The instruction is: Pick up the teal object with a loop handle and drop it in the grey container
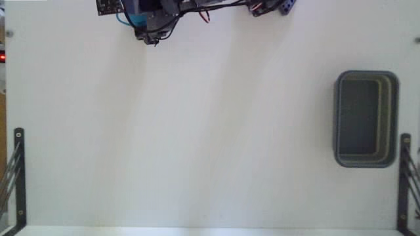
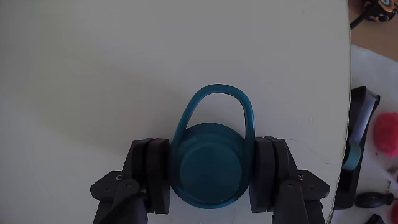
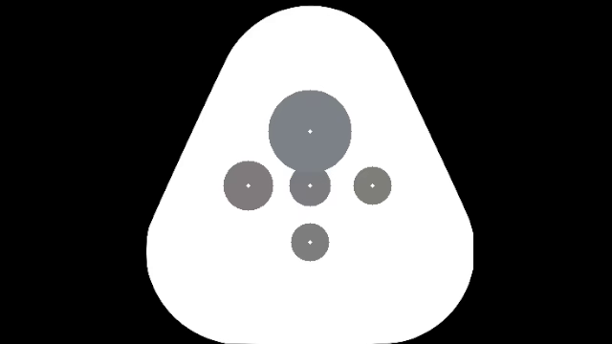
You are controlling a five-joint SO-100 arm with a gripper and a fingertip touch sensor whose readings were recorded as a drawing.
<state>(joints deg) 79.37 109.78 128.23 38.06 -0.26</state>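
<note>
In the wrist view the teal object with a loop handle (image 2: 211, 171) sits between the two black pads (image 2: 155, 174) of my gripper (image 2: 210, 173), which is shut on its round body. Its thin loop points away from me over the white table. In the fixed view the arm is at the top edge, left of centre, with the gripper (image 1: 148, 36) low over the table and a bit of the teal object (image 1: 134, 14) showing among the cables. The grey container (image 1: 336, 118) stands far off at the right side of that view, with nothing visible inside it.
Black metal brackets (image 1: 18, 174) (image 1: 404, 177) stand at the lower left and lower right of the white table in the fixed view. In the wrist view the table edge (image 2: 349, 112) runs down the right, with a black tape dispenser (image 2: 357, 143) and a pink thing (image 2: 385, 134) beyond it.
</note>
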